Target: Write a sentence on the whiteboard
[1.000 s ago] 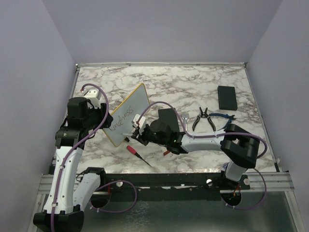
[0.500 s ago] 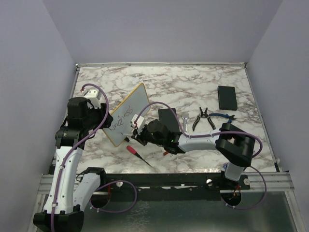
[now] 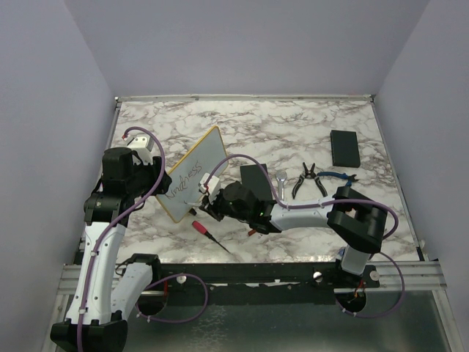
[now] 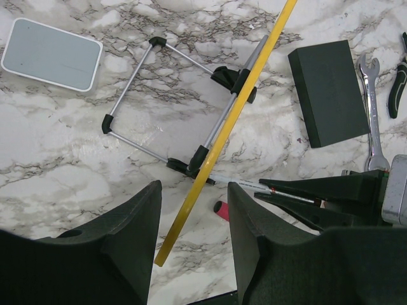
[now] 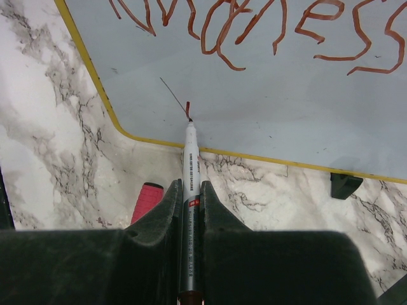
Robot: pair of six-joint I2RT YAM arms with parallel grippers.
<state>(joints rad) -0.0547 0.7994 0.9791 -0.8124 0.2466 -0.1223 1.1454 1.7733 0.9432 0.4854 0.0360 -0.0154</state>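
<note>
The whiteboard leans tilted on a wire stand, its yellow frame seen edge-on in the left wrist view. One red-brown cursive word of the sentence runs across its pale face. My right gripper is shut on a white marker. The marker's red tip rests on the board just above the lower frame. My left gripper is open. The board's yellow edge shows between its fingers, with a gap on each side.
A red-handled screwdriver lies in front of the board, close under the right gripper. A black block and a wrench lie right of the board. Pliers and a black slab lie further right. A small pale pad lies behind the stand.
The right gripper with the marker has moved down a little and is still moving. The left arm and the board have not moved.
</note>
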